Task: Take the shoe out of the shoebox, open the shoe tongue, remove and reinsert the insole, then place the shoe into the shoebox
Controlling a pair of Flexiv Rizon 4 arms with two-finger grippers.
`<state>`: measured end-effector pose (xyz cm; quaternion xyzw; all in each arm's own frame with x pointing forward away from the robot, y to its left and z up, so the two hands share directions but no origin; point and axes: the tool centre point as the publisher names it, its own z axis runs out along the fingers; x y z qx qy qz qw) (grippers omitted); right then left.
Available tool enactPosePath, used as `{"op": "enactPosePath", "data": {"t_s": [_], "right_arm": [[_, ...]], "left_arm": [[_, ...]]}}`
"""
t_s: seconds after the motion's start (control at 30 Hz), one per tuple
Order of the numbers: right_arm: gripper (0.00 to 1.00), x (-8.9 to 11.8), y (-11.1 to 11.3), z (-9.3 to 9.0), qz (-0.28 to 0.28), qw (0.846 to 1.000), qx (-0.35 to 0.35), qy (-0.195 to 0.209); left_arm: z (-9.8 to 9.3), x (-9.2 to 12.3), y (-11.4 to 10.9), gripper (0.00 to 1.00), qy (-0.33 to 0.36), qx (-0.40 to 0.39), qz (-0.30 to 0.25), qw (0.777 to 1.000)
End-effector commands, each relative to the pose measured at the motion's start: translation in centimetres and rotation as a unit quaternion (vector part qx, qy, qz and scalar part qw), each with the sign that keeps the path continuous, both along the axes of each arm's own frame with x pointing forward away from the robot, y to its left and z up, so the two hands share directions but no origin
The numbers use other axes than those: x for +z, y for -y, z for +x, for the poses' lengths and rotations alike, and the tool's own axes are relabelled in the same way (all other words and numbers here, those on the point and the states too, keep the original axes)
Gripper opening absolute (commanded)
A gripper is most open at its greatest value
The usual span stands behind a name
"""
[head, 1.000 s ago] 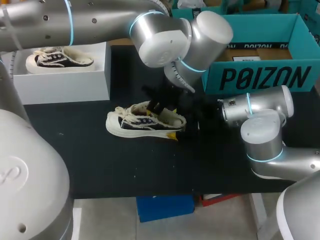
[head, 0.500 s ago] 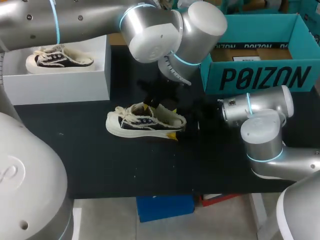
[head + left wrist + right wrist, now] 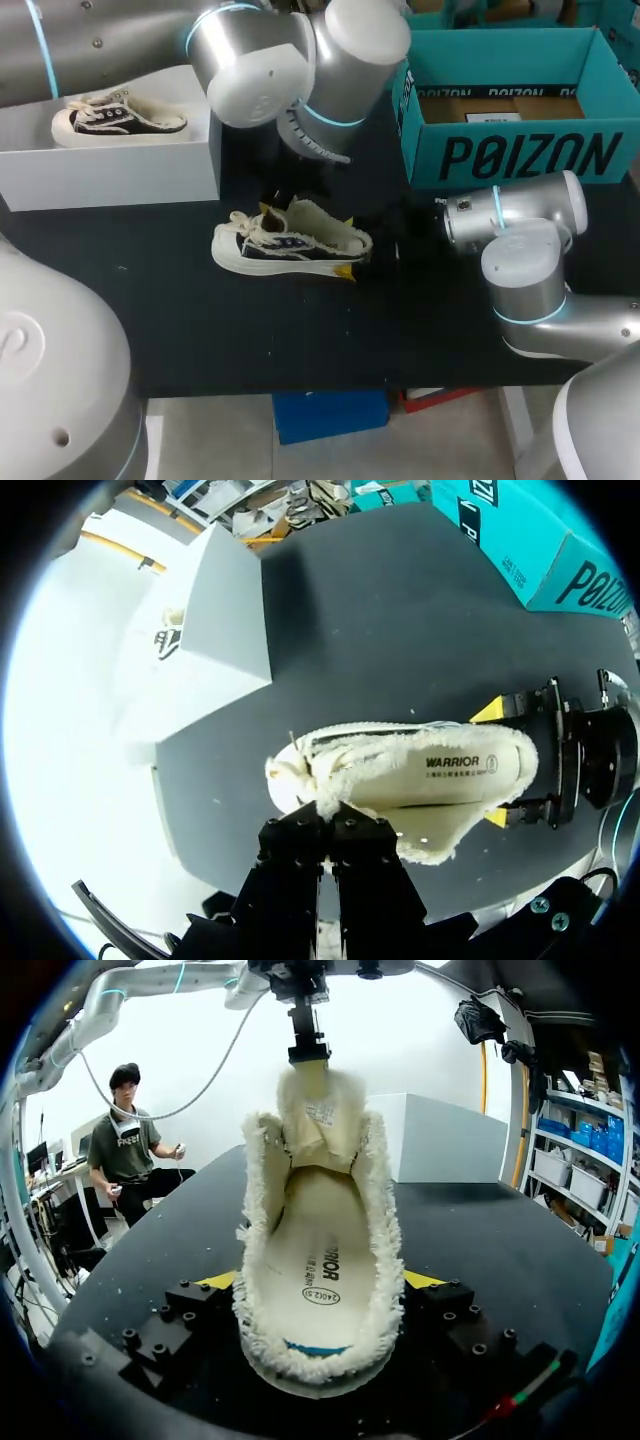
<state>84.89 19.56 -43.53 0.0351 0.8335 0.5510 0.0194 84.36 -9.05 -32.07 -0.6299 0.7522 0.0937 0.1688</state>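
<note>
Shoe (image 3: pixel 290 245) sits on its sole near the middle of the worktop (image 3: pixel 250 330), toe toward the left edge. It is well apart from the open teal shoebox (image 3: pixel 520 155) at the rear-right corner and the white box (image 3: pixel 120 170) at the rear-left. Right gripper (image 3: pixel 345 246) is clamped across the heel, one yellow tip on each side. Left gripper (image 3: pixel 327 822) has its fingers pinched together on the tongue (image 3: pixel 318 1110), which stands upright, with the insole (image 3: pixel 320 1260) exposed.
</note>
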Motion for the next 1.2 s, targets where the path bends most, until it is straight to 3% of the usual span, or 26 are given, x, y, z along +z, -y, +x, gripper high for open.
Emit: {"op": "enactPosePath", "data": {"t_s": [0.03, 0.53, 0.97, 1.03, 1.07, 1.1, 1.13, 1.17, 1.2], "right_arm": [[0.00, -0.3, -0.2, 0.1, 0.000, 1.000, -0.001, 0.000], [0.00, -0.3, -0.2, 0.1, 0.000, 1.000, -0.001, 0.000], [0.00, -0.3, -0.2, 0.1, 0.000, 1.000, -0.001, 0.000], [0.00, -0.3, -0.2, 0.1, 0.000, 1.000, -0.001, 0.000], [0.00, -0.3, -0.2, 0.1, 0.000, 1.000, -0.001, 0.000], [0.00, -0.3, -0.2, 0.1, 0.000, 1.000, -0.001, 0.000], [0.00, -0.3, -0.2, 0.1, 0.000, 1.000, -0.001, 0.000], [0.00, -0.3, -0.2, 0.1, 0.000, 1.000, -0.001, 0.000], [0.00, -0.3, -0.2, 0.1, 0.000, 1.000, -0.001, 0.000]], "left_arm": [[-0.6, -0.5, -2.0, 0.00, 0.008, -0.001, -0.047, 0.999], [-1.1, -2.0, -6.6, 0.00, 0.017, 0.040, -0.088, 0.995], [-0.9, -5.1, -7.0, 0.00, -0.014, 0.044, -0.101, 0.994], [-0.7, -5.1, -6.9, 0.10, -0.014, 0.045, -0.102, 0.994], [-0.7, -5.1, -6.8, 0.23, -0.014, 0.045, -0.102, 0.994], [-0.6, -5.0, -6.8, 0.40, -0.014, 0.044, -0.102, 0.994], [-0.6, -4.9, -6.7, 0.75, -0.013, 0.044, -0.103, 0.994], [-0.5, -4.8, -6.6, 1.00, -0.013, 0.043, -0.104, 0.994], [-0.4, -4.6, -6.6, 1.00, -0.013, 0.042, -0.108, 0.993]]}}
